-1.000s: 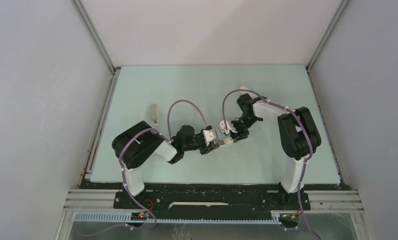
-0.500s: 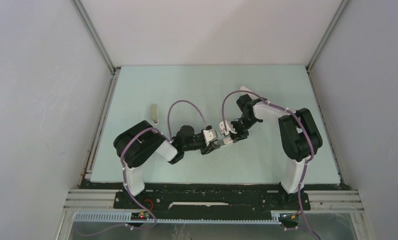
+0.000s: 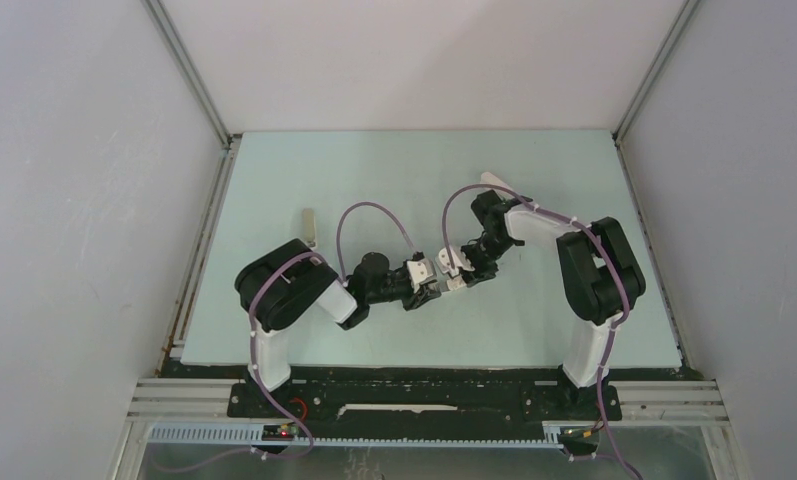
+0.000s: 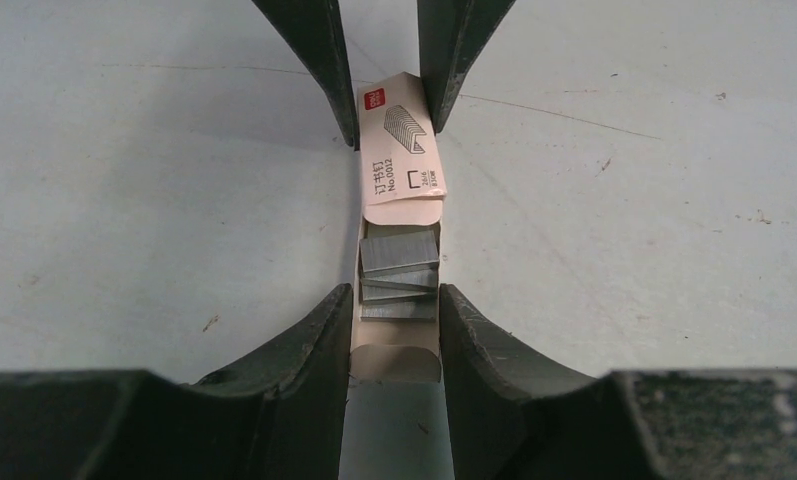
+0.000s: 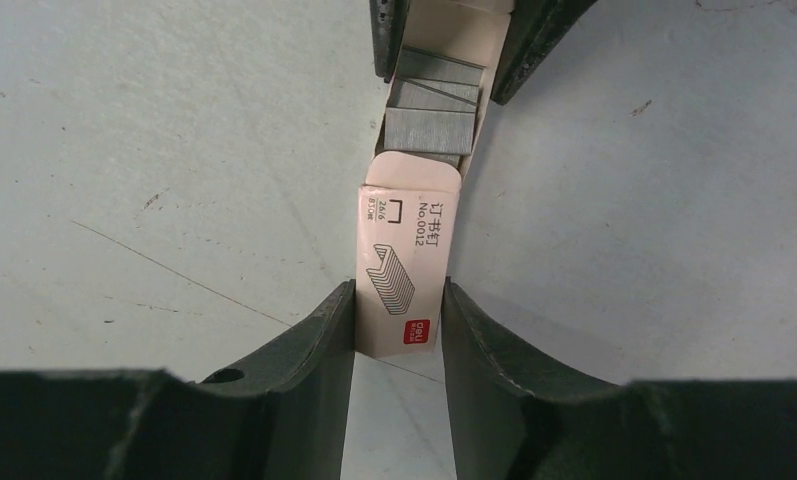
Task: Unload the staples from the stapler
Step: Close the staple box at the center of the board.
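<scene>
Holding steady at both ends, with almost nothing moving

Gripping from opposite ends, the two claws meet at the centre of the overhead frame, above the pale green table top [image 3: 374,170]. The left gripper [image 4: 395,300] is closed part-way onto the plain inner cardboard tray [image 4: 396,362], its jaws pressing the two long walls. The right gripper [image 5: 397,298] is clamped the same way on the white printed cardboard sleeve [image 5: 404,262] with the red logo. Sleeve and tray are slid apart. That leaves the short silvery-grey metal staple strips [image 4: 399,262] exposed in the tray, stacked loosely and slightly askew, at the middle of the left wrist frame.

Little has changed over the last second. In the overhead view the bulky upper link of the left arm [image 3: 289,290] has swung a shade toward the centre, while the spot where the claws meet has barely shifted. Neither grip looks different.

I read that as a steady hold or a very slow pull, not a new step. With the staples still in the tray, the unloading itself is not yet done. Whether sleeve and tray are being drawn apart or pushed together I cannot tell. A narrow pale oblong object [image 3: 311,228] lies alone toward the upper left of the table, well apart from both claws. It may be the stapler, but it is too small to be sure.
</scene>
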